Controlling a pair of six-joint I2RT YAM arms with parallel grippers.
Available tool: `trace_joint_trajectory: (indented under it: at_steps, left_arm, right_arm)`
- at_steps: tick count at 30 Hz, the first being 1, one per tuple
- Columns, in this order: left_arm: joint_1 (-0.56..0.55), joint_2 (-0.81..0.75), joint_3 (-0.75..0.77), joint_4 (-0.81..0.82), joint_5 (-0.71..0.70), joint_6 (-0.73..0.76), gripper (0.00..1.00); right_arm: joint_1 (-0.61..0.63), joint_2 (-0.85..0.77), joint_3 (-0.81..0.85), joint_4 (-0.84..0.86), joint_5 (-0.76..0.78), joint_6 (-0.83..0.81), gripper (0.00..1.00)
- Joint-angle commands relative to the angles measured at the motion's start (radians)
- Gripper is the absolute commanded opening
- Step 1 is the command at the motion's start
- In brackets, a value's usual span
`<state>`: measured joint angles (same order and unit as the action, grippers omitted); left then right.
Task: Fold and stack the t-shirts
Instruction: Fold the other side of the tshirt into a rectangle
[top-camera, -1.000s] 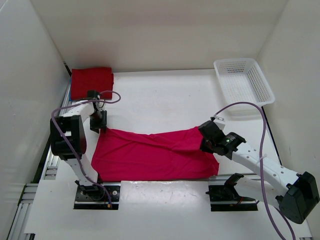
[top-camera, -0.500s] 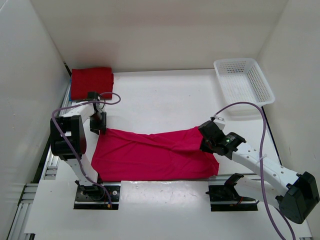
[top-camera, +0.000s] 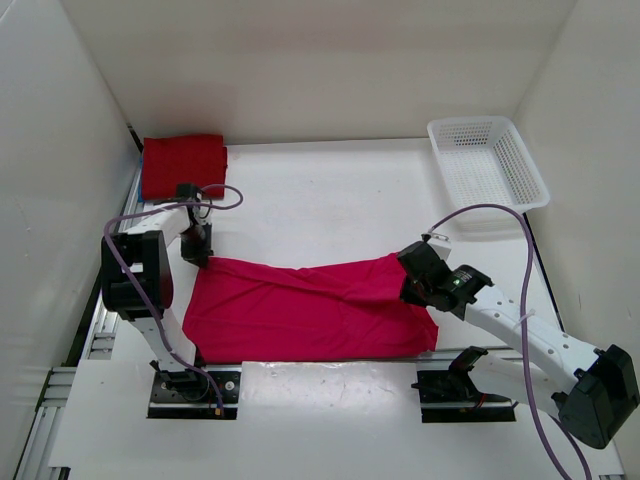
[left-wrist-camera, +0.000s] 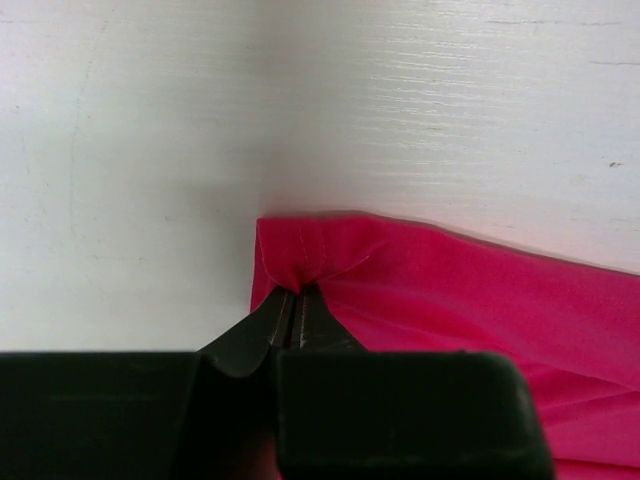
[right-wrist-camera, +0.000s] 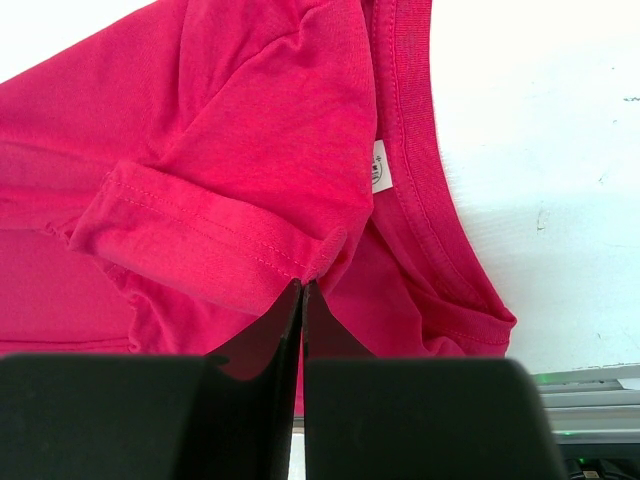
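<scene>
Left gripper (left-wrist-camera: 295, 306) and right gripper (right-wrist-camera: 302, 288) each pinch a thin hem bite of the pink t-shirt (top-camera: 300, 310); risk: cloth slips out on lifting.

Pink shirt (right-wrist-camera: 220, 130) — label (right-wrist-camera: 380, 166) print illegible

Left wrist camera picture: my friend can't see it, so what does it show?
Two black jaws are shut tight on the corner of a pink-magenta t-shirt, bunching its stitched hem into small wrinkles. The rest of the shirt spreads toward the picture's right over a white table.
</scene>
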<state>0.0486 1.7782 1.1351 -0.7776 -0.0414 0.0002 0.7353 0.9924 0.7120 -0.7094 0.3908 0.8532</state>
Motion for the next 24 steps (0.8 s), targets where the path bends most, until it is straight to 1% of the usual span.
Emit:
trace_joint_trajectory:
  at_steps: [1, 3, 7, 11, 15, 17, 18, 24]
  left_arm:
    - [-0.007, -0.049, 0.003, 0.011, -0.005, 0.0, 0.11]
    - [-0.007, -0.062, 0.017, -0.002, -0.035, 0.0, 0.11]
    - [0.002, -0.083, 0.092, -0.095, -0.087, 0.0, 0.11]
    - [0.045, -0.083, 0.184, -0.227, -0.077, 0.0, 0.11]
    - [0.066, -0.083, 0.195, -0.319, -0.086, 0.0, 0.11]
    - [0.066, -0.083, 0.164, -0.35, -0.1, 0.0, 0.11]
    - [0.066, -0.092, 0.126, -0.37, -0.118, 0.0, 0.11]
    - [0.076, -0.117, -0.043, -0.39, -0.212, 0.0, 0.11]
  right_arm:
    - [0.006, -0.017, 0.012, -0.025, 0.025, 0.0, 0.01]
    - [0.006, -0.017, 0.012, -0.035, 0.034, 0.0, 0.01]
    - [0.006, -0.038, 0.052, -0.079, 0.082, -0.009, 0.01]
    - [0.006, -0.08, 0.093, -0.119, 0.117, -0.042, 0.01]
    - [-0.004, -0.1, 0.093, -0.147, 0.129, -0.042, 0.01]
    - [-0.004, -0.11, 0.072, -0.147, 0.117, -0.031, 0.01]
    - [-0.004, -0.11, 0.063, -0.147, 0.117, -0.031, 0.01]
    - [-0.004, -0.152, -0.008, -0.147, 0.095, 0.004, 0.01]
